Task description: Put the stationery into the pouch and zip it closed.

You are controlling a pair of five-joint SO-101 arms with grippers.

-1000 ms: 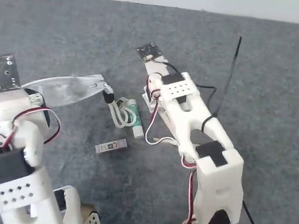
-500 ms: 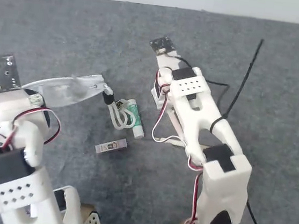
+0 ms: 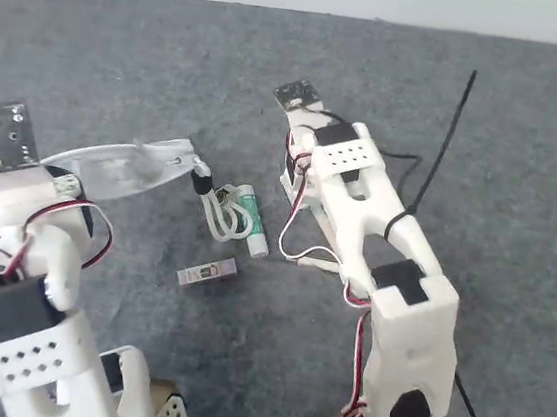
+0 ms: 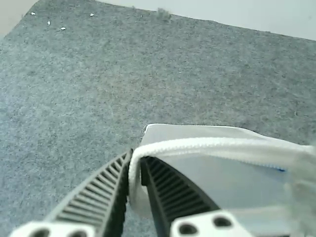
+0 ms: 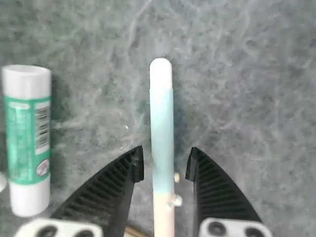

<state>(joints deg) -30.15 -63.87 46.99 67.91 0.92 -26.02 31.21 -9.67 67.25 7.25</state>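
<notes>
1. Plainly, the next move turned on the pen (image 5: 161, 108) and the right hand (image 5: 165, 152). The pen lay flat on the grey bench (image 5: 256, 59), its long axis running straight out from the hand and in line with it. The hand was open, with one finger on either side of the barrel and neither touching it.
2. From that I judged the right hand needed only to close, with no turning of the wrist first.
3. A green-and-white glue stick (image 5: 28, 133) lay just beside the pen and roughly parallel to it, outside the open fingers.
4. The left hand (image 4: 136, 160) was clamped shut on the white zip edge of the pouch (image 4: 207, 168), so the right arm (image 3: 358, 218) was the one free to work and the nearer to the pen.
5. From the high view I could see how the things were spread. The pouch (image 3: 112, 167) sat well to one side of the glue stick (image 3: 250, 222), and a small flat item (image 3: 207, 272) lay apart from both. The right arm's own bulk covered its hand there, and the right wrist view made that up by looking straight down between the fingers.
</notes>
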